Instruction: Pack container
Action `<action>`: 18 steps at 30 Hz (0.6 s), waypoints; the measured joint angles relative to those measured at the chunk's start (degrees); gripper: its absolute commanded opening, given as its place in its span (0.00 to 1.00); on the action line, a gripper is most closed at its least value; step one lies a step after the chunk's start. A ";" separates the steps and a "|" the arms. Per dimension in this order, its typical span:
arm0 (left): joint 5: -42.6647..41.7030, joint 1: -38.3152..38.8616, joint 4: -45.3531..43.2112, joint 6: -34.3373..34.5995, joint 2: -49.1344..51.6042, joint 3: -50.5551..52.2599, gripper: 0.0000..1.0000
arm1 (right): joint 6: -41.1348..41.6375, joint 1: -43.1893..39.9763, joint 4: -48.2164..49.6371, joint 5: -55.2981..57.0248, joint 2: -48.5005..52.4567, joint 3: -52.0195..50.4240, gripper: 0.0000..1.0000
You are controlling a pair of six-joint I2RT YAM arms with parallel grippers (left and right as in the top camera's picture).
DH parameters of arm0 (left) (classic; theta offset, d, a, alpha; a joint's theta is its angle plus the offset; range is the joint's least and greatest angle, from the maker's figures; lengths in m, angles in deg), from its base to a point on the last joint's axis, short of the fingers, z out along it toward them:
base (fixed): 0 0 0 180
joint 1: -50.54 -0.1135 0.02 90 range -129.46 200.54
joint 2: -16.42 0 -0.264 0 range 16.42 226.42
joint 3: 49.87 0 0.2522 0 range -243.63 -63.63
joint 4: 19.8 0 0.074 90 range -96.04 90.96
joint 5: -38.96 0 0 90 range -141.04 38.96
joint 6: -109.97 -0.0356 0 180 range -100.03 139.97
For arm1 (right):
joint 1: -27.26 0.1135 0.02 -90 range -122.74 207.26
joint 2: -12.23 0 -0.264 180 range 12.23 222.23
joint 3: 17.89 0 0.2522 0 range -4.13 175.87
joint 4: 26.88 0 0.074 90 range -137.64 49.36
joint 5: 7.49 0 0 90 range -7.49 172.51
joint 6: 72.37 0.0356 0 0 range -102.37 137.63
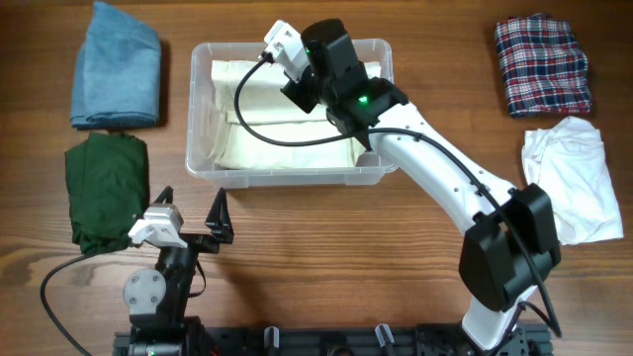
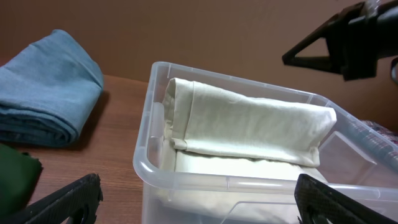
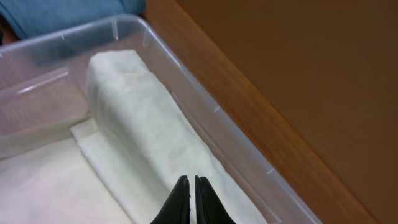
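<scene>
The right end effector hangs closed and empty above the cream cloth in the container. The left end effector stands wide open.

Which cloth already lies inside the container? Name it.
The cream cloth: it alone lies in the container. The blue, green, plaid and white cloths lie outside it.

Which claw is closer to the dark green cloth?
Left. The left gripper sits just right of the green cloth; the right gripper, shut, hangs over the container, farther off.
</scene>
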 measured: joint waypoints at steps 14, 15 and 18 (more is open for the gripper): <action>0.00 0.00 0.00 0.00 0.00 0.00 1.00 | -2.36 -2.95 8.24 0.61 6.29 0.02 0.04; 0.00 0.00 0.00 0.00 0.00 0.00 1.00 | -2.36 -2.95 8.50 0.61 6.93 0.02 0.04; 0.00 0.00 -0.02 0.00 0.00 0.00 1.00 | -2.36 -2.95 9.09 0.39 8.52 0.02 0.04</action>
